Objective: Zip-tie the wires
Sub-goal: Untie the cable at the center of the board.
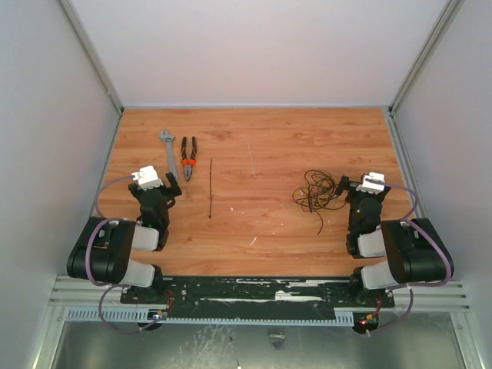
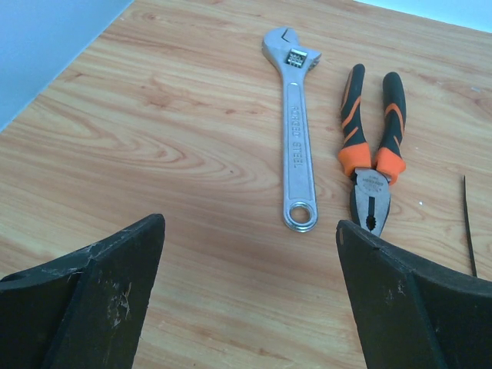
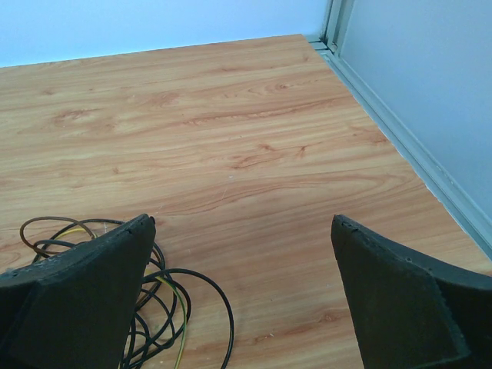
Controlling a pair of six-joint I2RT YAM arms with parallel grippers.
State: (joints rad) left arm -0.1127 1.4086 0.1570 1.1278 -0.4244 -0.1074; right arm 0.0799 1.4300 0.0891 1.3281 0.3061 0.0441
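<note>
We list on the wooden table [image 1: 261,146]: a steel wrench [image 2: 298,138] and orange-handled pliers [image 2: 371,154], side by side, ahead of the left gripper [image 2: 250,223], whose jaws stand wide apart and empty. The zip tie [image 1: 211,188] lies straight, just right of the pliers. The wires [image 1: 317,192] lie tangled beside the right gripper [image 3: 242,219], likewise spread and empty. In the wrist views, fingers hide part of the tangle and the tie's near end.

The wires [image 3: 165,296] slip behind the right gripper [image 3: 242,221] and off the bottom of its view. The zip tie's [image 2: 468,223] near end hides behind the left gripper [image 2: 250,221].
</note>
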